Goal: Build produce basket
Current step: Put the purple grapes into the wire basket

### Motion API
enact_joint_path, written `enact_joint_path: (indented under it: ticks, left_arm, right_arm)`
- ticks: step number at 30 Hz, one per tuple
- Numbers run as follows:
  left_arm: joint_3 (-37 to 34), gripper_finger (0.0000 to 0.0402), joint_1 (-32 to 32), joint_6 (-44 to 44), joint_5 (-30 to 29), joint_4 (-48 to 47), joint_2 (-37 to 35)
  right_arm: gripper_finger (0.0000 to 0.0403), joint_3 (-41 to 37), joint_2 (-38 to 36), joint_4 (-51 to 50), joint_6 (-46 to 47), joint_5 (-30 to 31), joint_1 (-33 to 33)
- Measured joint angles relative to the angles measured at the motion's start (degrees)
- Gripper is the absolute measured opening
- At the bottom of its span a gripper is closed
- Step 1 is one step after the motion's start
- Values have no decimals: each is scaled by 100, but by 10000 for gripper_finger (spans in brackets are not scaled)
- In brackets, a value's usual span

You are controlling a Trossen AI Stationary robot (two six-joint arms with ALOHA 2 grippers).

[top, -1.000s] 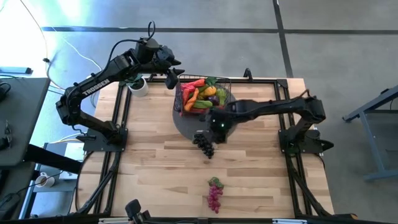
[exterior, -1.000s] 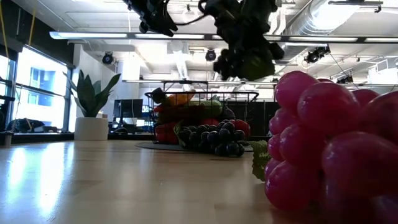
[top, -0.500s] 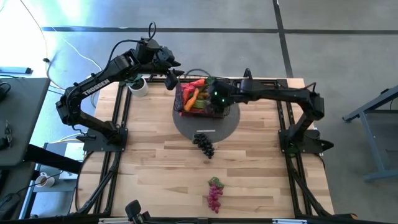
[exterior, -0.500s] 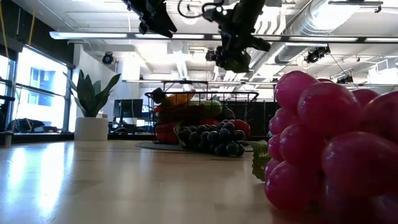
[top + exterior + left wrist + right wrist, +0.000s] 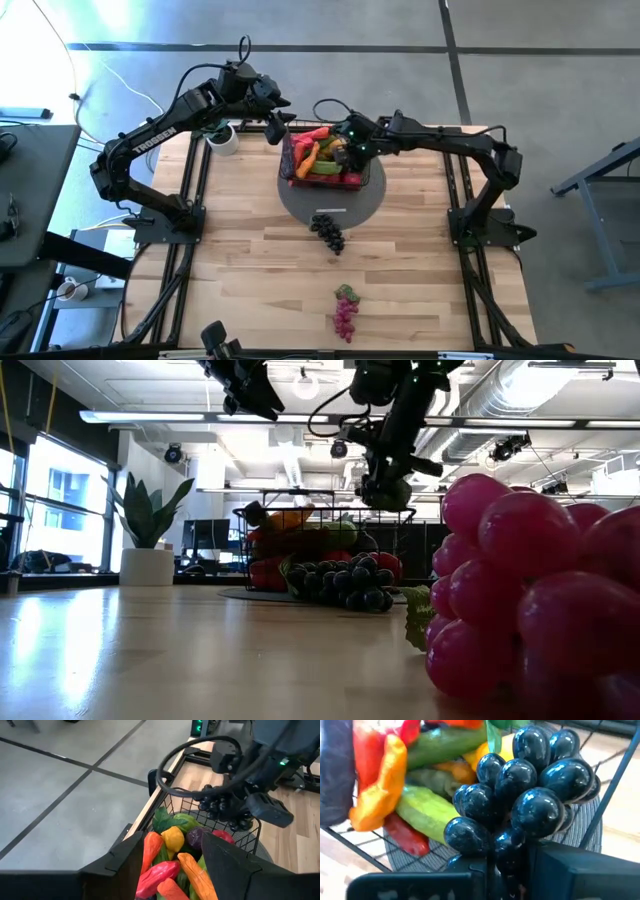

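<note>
The black wire basket stands on a flat grey disc at the table's far middle. It holds carrots, peppers, a cucumber and a lemon. My right gripper hangs over the basket's right part, shut on a bunch of dark grapes; the low view shows it just above the rim. My left gripper is open and empty, high beside the basket's far left corner. A second dark bunch lies on the table by the disc's near edge. A red-purple bunch lies near the table's front. My right gripper pinches the dark bunch between its two fingers, at the bunch's small grapes closest to the fingers. The rest of the bunch sticks out past the fingertips. The fingers slant down from the table's right side. The bunch hangs clear above the produce in the basket.
A potted spiky plant stands at the far left, beside my left arm. In the low view the red-purple grapes fill the near right. Bare wood lies left and right of the two loose bunches.
My right gripper has carried the dark bunch from above the disc's near edge toward the table's far edge. It now stands over the basket and has stayed at about the same height. The bunch on the table has stayed where it was.
</note>
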Motion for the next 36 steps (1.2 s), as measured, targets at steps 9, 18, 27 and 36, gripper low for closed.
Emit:
enact_joint_path:
  ticks: [9,18,27,36]
  left_arm:
    - [0,188,-2,0,2,0,0]
    - [0,188,-3,0,5,-317,0]
    - [0,188,-265,88,60,-851,0]
    - [-214,188,-945,555,59,-1333,0]
  right_arm:
    - [122,2,118,442,-423,40,-184]
    - [191,2,101,267,-472,97,-473]
    - [195,449,99,-92,-468,-451,-557]
    - [195,1252,90,-976,-201,369,-311]
